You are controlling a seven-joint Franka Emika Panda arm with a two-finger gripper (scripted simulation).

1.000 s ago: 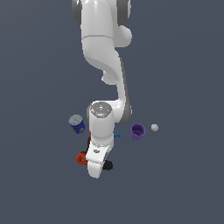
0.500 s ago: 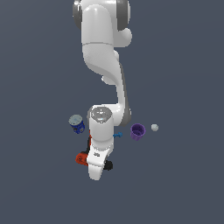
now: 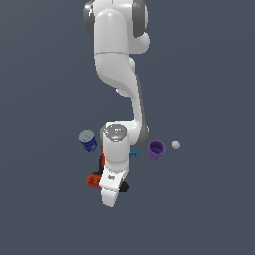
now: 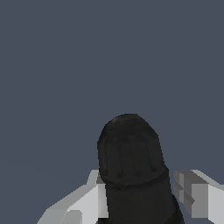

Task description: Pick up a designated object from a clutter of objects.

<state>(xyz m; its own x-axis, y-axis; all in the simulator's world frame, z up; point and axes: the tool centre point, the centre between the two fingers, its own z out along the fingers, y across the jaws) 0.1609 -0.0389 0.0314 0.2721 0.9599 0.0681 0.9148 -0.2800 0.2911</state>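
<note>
Poised over the drill [image 4: 131, 170], low among the clutter.

Gripper [image 4: 140, 197] spread, one finger [image 4: 81, 203] either side of the black end, not visibly clamped; drill's long axis running out ahead between them, beside blue can [image 3: 88, 141].

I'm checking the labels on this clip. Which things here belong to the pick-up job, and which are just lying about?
Part of the job:
- the drill, orange-red and black, mostly hidden under the arm
- the gripper, its fingers on either side of the drill's black end

Lying about:
- the blue can
- the purple cup
- the small white ball
- the tiny blue piece
</note>
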